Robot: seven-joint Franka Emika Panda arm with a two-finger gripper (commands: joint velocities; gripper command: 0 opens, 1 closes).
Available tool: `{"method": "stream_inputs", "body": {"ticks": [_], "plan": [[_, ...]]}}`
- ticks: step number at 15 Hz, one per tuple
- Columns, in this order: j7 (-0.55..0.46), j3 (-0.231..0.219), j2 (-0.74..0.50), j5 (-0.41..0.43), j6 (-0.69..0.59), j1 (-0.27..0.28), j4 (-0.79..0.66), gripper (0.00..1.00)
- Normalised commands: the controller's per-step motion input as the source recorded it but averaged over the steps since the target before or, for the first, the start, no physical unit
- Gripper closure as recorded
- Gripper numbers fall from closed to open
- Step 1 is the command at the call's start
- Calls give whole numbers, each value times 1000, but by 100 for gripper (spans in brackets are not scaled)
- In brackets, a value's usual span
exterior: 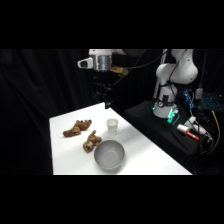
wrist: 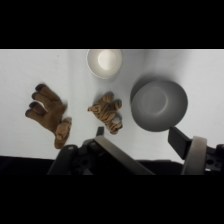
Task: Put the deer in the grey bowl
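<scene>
The deer, a reddish-brown toy with sprawling legs, lies on the white table's left part; in the wrist view the deer is at the left. The grey bowl stands near the table's front edge, and the wrist view shows the bowl empty at the right. My gripper hangs high over the table's far edge, well clear of both. In the wrist view the gripper is open with nothing between its fingers.
A smaller tan striped toy animal lies between the deer and the bowl, also seen as the striped toy in the wrist view. A small white cup stands behind the bowl. Cables and gear sit on the dark stand to the right.
</scene>
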Motion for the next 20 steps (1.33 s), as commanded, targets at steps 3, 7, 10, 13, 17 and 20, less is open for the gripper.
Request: {"method": "stream_inputs", "body": {"ticks": [3, 7, 10, 13, 17, 20], "plan": [[-8, -7, 50, -55, 80, -44, 37, 0], [-150, -83, 169, -71, 150, -117, 195, 0], [-234, -114, 292, -57, 108, -158, 385, 0], [-240, -84, 382, -11, 42, -148, 507, 0], [-239, -22, 464, 82, 32, -129, 555, 0], [-236, 36, 492, 162, 66, -133, 530, 0]]}}
